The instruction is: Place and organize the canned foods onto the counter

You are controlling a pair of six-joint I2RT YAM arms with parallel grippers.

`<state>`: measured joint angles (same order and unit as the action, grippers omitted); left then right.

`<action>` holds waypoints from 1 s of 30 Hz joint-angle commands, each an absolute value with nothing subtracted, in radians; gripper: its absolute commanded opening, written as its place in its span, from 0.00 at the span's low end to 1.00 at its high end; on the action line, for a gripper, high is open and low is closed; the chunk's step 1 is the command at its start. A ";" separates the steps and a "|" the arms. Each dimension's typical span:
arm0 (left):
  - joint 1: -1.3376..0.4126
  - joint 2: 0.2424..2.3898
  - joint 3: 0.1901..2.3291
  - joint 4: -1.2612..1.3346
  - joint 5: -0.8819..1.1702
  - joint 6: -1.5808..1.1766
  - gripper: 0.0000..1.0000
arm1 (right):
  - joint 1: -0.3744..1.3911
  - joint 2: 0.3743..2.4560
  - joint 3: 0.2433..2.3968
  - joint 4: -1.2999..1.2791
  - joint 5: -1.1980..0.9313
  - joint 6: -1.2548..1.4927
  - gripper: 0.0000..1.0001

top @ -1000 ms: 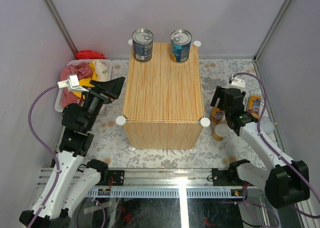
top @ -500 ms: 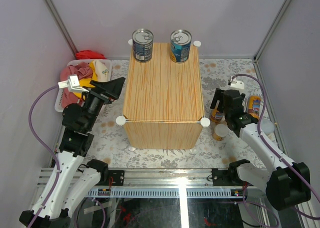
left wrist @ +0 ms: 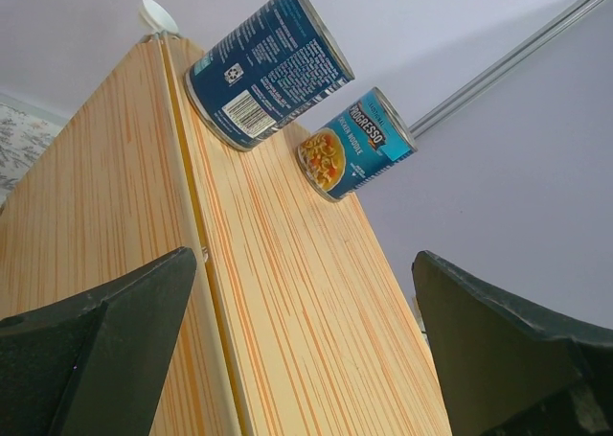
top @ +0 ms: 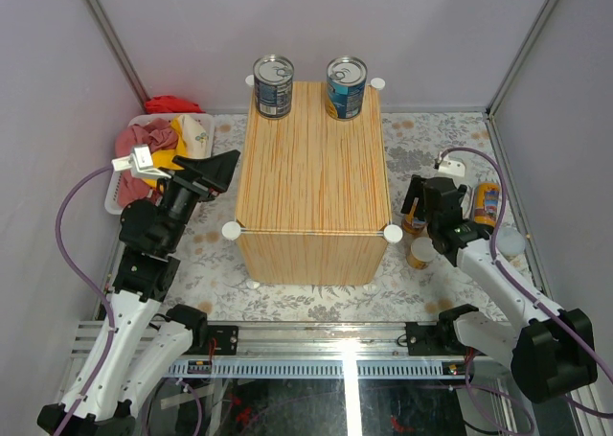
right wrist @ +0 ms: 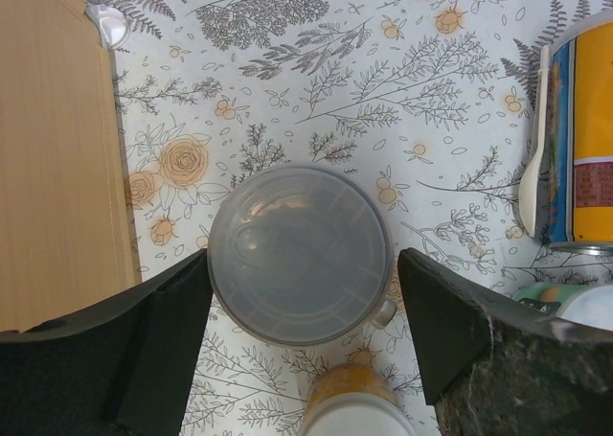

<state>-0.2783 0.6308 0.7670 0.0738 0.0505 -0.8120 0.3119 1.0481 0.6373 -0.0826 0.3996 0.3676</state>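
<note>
Easing my right gripper (right wrist: 302, 297) down this past second, I now have its open jaws straddling the cloudy-lidded can (right wrist: 299, 249) on the mat (right wrist: 316, 72) beside the counter (right wrist: 57, 149), so closing comes next.

The counter (top: 313, 168) is a big light wood box, and it is sitting in the middle of the top view. Two cans are standing up along its far edge, a little apart. The dark blue can (top: 274, 86) is on the left and the light blue can (top: 346, 87) is on the right. Both are showing shiny silver tops.

Lower down, right of the counter, a white-lid can (top: 421, 252) with an orange side is standing near the front right corner. A cloudy-lid can (right wrist: 299, 254) is standing close by. Farther right, a yellow can (top: 487, 201) is lying on its side.
</note>
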 commanded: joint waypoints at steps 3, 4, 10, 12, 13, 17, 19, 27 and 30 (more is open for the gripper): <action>-0.270 0.616 0.755 0.086 0.040 -0.815 0.96 | 0.325 1.043 0.624 -0.022 0.463 0.378 0.77; -0.270 0.617 0.755 0.086 0.038 -0.815 0.96 | 0.325 1.045 0.621 -0.015 0.463 0.377 0.75; -0.270 0.613 0.746 0.084 0.034 -0.816 0.96 | 0.326 1.052 0.612 -0.008 0.465 0.378 0.70; -0.270 0.613 0.744 0.084 0.033 -0.817 0.96 | 0.326 1.053 0.606 -0.004 0.465 0.382 0.71; -0.270 0.614 0.742 0.084 0.035 -0.817 0.96 | 0.327 1.055 0.603 -0.005 0.466 0.383 0.72; -0.270 0.615 0.742 0.086 0.034 -0.818 0.96 | 0.328 1.057 0.604 0.001 0.465 0.375 0.59; -0.270 0.613 0.742 0.086 0.035 -0.818 0.95 | 0.328 1.049 0.616 0.008 0.465 0.359 0.43; -0.270 0.611 0.744 0.085 0.034 -0.818 0.96 | 0.328 1.047 0.751 -0.028 0.459 0.299 0.00; -0.270 0.613 0.747 0.084 0.033 -0.815 0.95 | 0.327 1.047 0.812 -0.054 0.456 0.279 0.00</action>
